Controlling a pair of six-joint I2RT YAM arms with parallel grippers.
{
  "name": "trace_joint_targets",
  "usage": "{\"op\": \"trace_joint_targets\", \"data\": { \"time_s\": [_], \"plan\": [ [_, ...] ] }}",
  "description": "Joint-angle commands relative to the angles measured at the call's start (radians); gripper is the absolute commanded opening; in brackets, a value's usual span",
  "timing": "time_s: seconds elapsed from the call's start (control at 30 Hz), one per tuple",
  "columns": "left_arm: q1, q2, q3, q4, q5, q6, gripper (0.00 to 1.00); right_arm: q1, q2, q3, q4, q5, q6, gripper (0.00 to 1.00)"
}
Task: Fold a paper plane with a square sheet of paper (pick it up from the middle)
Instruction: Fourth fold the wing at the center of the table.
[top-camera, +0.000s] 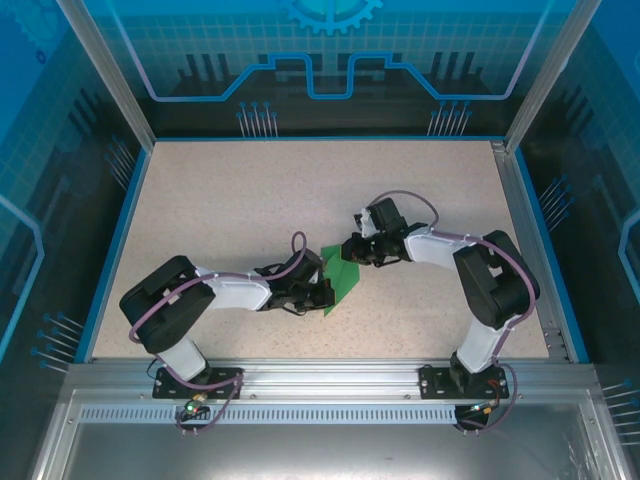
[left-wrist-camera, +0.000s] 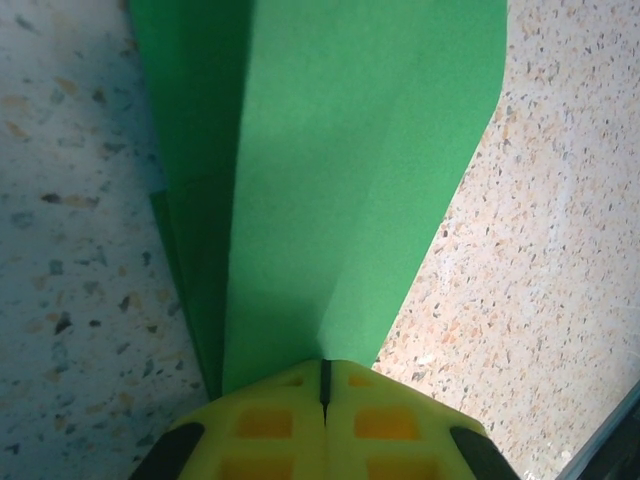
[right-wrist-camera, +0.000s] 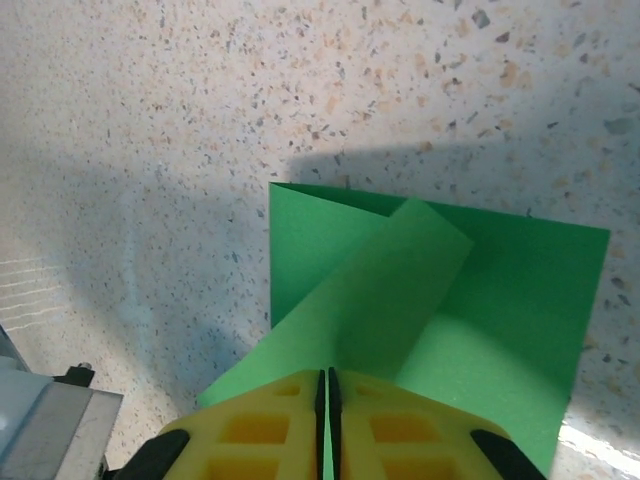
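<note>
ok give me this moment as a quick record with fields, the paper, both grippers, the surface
item: folded green paper, several creases, one flap raised
location: between the two grippers, near the middle of the speckled tabletop
left gripper: shut, pinching one end of the paper
right gripper: slightly open, over the raised flap
paper contact: the part beyond the raised flap lies flat on the tabletop in the right wrist view
fold stage: partly folded, no finished plane shape visible

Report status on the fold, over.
Left gripper shut on the creased bright green paper sheet. Right gripper slightly open near its opposite edge. No obstruction seen.
</note>
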Motion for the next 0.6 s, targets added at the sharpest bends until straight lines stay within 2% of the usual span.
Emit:
{"op": "trace_joint_targets", "data": {
  "time_s": [0.0, 0.33, 0.57],
  "plan": [
    [-0.004, 0.082, -0.056, -0.269, -0.054, 0.048, 0.04, 0.009, 0.009, 0.041, 0.01, -0.048, -0.015, 0.12],
    [0.001, 0.093, -0.042, -0.281, -0.045, 0.059, 0.04, 0.065, 0.068, -0.005, 0.097, -0.009, 0.023, 0.13],
    [0.001, 0.082, -0.051, -0.295, -0.049, 0.066, 0.04, 0.028, 0.164, 0.025, 0.091, 0.029, -0.015, 0.13]
  ]
}}
